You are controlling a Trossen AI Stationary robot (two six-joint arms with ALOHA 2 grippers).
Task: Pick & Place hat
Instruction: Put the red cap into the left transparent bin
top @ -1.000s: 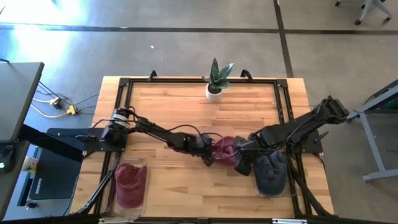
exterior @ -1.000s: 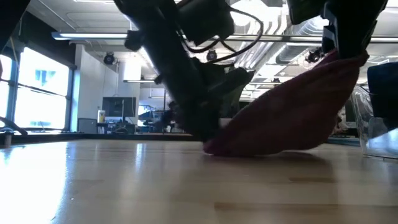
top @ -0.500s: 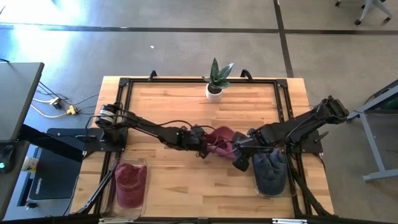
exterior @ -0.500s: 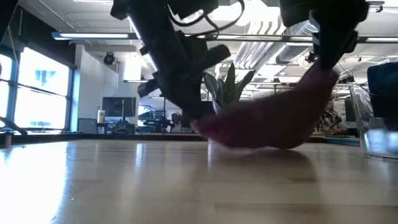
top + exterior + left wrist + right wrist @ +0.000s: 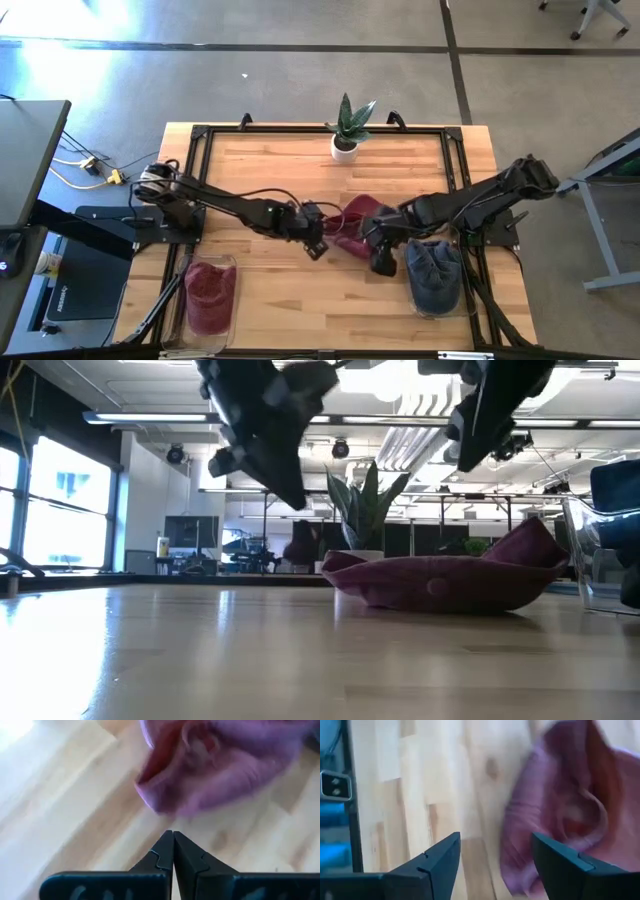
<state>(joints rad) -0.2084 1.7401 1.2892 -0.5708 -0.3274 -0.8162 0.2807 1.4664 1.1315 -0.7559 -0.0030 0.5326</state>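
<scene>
Looking down from the high view, I am seeing the maroon hat (image 5: pixel 357 222) lying on the wooden table (image 5: pixel 270 170), about in the middle, and no gripper is holding it. In the low view it is resting flat on the wood with one side standing up a little.

My left gripper (image 5: pixel 314 238) is hanging just left of the hat. Its fingers (image 5: pixel 172 851) are pressed together with nothing between them, and the left wrist view is showing the hat just in front of the tips, apart from them.

My right gripper (image 5: pixel 379 252) is hovering at the right near edge of the hat. Its fingers (image 5: pixel 442 861) are standing wide apart and empty, with the hat lying beyond them.

On the right near part of the table a clear bin (image 5: pixel 437 302) is holding a dark blue hat (image 5: pixel 434 272). On the left near part another clear bin (image 5: pixel 208 265) is holding a second maroon hat (image 5: pixel 208 296). A small potted plant (image 5: pixel 347 128) is standing at the far edge of the table.
</scene>
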